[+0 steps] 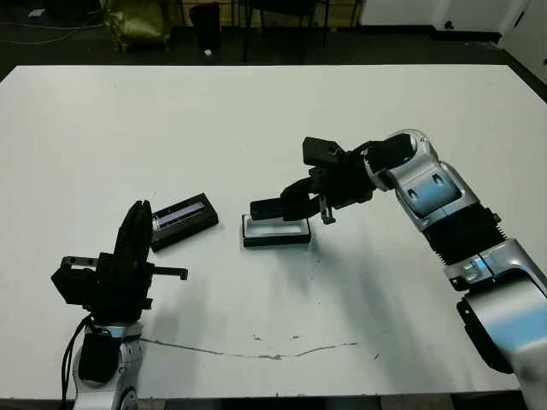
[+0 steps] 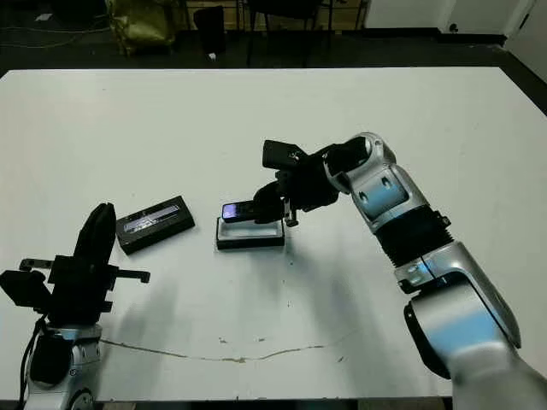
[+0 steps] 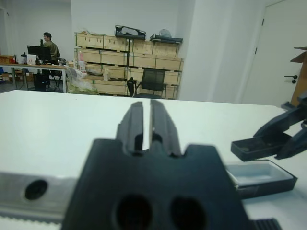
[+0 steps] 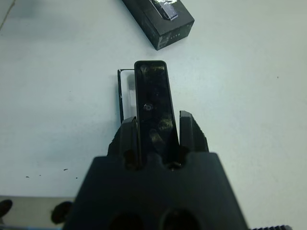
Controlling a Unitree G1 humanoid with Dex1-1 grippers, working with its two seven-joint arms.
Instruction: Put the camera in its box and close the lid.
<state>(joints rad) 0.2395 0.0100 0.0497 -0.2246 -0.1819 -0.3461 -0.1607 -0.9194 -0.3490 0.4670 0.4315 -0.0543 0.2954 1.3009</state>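
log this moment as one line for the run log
right gripper: shut on camera, held over box | left gripper: shut, holding nothing | lid: on table, beside box | box: open, no camera inside yet

I see a wide white table w/ a thin brownish crack line near its front edge. Beyond it, dark floor, a yellow-green bag and black chair legs. From the left wrist cam: white walls, shelving w/ stacked wooden crates, a black office chair, a white door w/ a dark handle, and a person seated at a desk w/ a monitor.
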